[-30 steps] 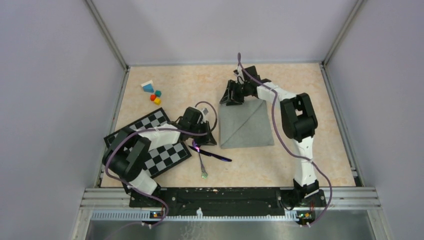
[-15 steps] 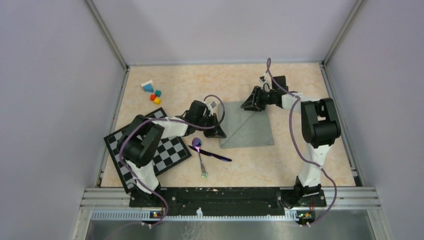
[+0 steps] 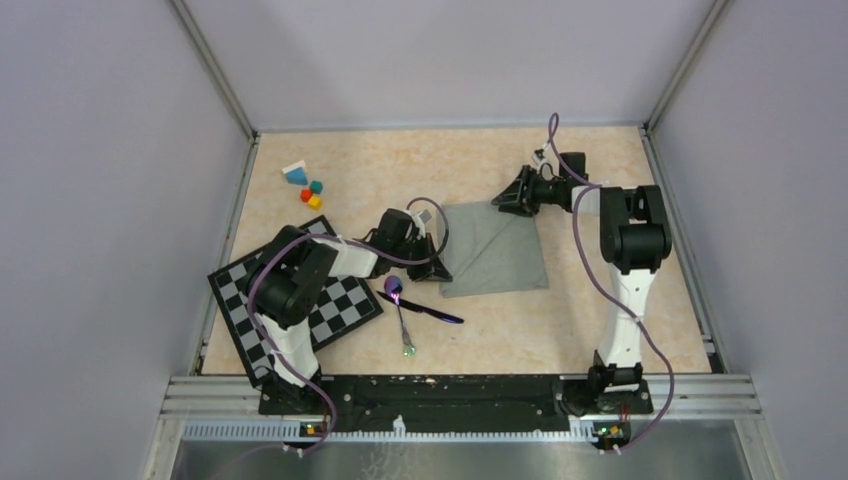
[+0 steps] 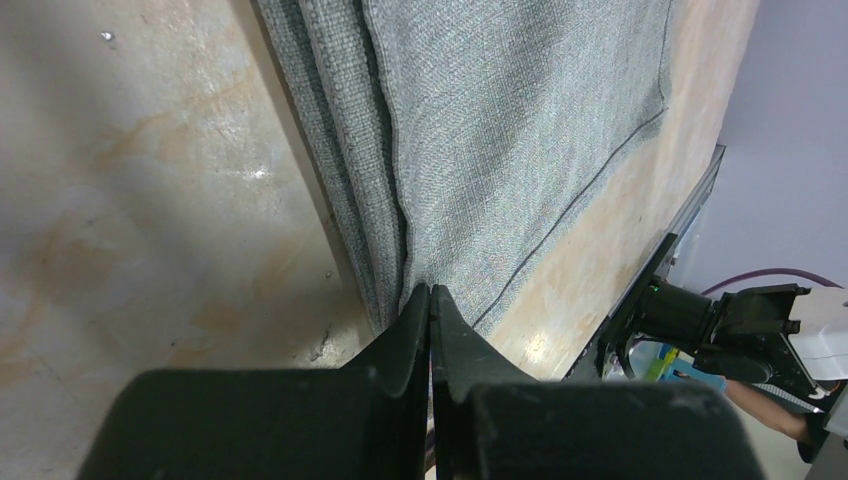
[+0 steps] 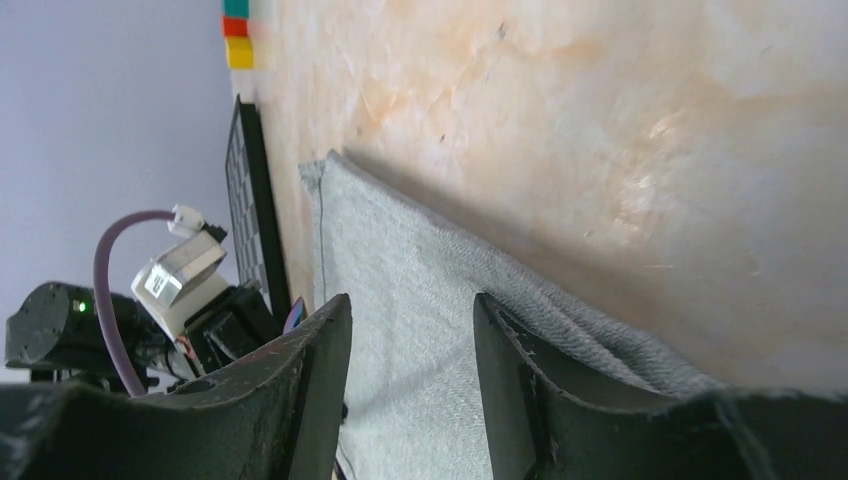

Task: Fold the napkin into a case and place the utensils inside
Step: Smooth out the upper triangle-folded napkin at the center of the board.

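The grey-green napkin (image 3: 495, 252) lies folded in layers on the table, a rough square. My left gripper (image 3: 434, 268) is shut, its tips against the napkin's near left corner, where the layered edges (image 4: 350, 200) meet; no cloth shows between the jaws (image 4: 430, 292). My right gripper (image 3: 508, 203) is open and low over the napkin's far edge, with cloth (image 5: 420, 250) under the gap between its fingers (image 5: 410, 340). The purple spoon (image 3: 393, 287) and the dark stick-like piece (image 3: 425, 311) lie crossed on the table near the napkin's left front.
The checkered board (image 3: 335, 305) lies at the left under my left arm. Small coloured blocks (image 3: 308, 187) sit at the far left; they also show in the right wrist view (image 5: 238, 30). Metal rails edge the table.
My right gripper moved from the napkin's far left corner to the right along its far edge, and now stands open. My left gripper moved up to the napkin's near left corner.
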